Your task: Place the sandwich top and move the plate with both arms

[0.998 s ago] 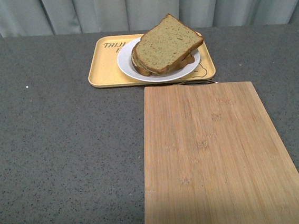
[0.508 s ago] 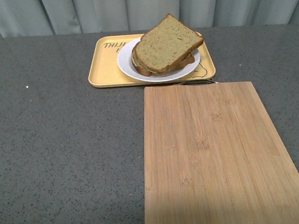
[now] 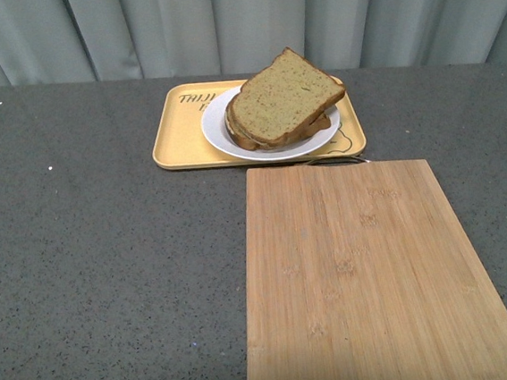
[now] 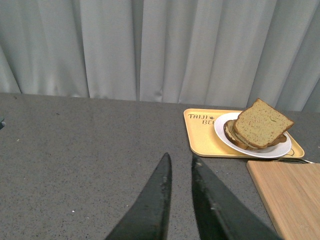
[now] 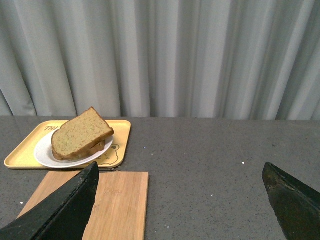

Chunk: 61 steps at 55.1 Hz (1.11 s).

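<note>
The sandwich top [image 3: 282, 96], a speckled tan-brown slice, lies tilted on the stacked sandwich on the white plate [image 3: 221, 130]. The plate rests on a yellow tray [image 3: 176, 134] at the back of the table. No arm shows in the front view. In the left wrist view my left gripper [image 4: 179, 159] is barely open and empty, hovering over bare grey table short of the tray [image 4: 200, 137], with the sandwich top [image 4: 262, 124] and plate [image 4: 280, 151] beyond. In the right wrist view my right gripper [image 5: 180, 172] is open wide and empty, well back from the sandwich top [image 5: 80, 132] and plate [image 5: 47, 157].
A bamboo cutting board [image 3: 370, 278] lies in front of the tray, reaching to the table's near edge; a thin wire loop [image 3: 336, 160] pokes out at its far end. Grey speckled tabletop [image 3: 100, 277] spreads to the left. Grey curtains [image 3: 237, 16] hang behind the table.
In the front view the tray, plate and board all sit slightly lower than before, as if the camera shifted. Nothing on the table moved relative to the rest.
</note>
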Each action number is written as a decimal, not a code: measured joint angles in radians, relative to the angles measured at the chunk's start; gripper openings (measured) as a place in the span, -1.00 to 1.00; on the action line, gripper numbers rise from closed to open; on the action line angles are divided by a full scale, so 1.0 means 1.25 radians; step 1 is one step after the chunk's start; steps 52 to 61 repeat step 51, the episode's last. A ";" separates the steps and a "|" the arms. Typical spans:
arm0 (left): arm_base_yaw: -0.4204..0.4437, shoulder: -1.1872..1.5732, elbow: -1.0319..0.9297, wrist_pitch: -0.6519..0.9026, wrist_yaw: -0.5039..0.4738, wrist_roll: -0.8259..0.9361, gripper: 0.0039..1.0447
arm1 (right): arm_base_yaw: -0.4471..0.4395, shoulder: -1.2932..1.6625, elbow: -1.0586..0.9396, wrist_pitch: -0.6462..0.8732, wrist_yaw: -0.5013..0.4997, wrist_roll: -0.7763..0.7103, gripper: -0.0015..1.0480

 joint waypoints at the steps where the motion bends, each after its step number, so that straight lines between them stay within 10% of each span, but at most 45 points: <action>1: 0.000 0.000 0.000 0.000 0.000 0.000 -0.56 | 0.000 0.000 0.000 0.000 0.000 0.000 0.82; 22: 0.000 0.000 0.000 0.000 0.000 0.000 0.90 | 0.000 0.000 0.000 0.000 0.000 0.000 0.82; 61: 0.000 0.000 0.000 0.000 0.000 0.001 0.88 | 0.000 0.000 0.000 0.000 0.000 0.000 0.82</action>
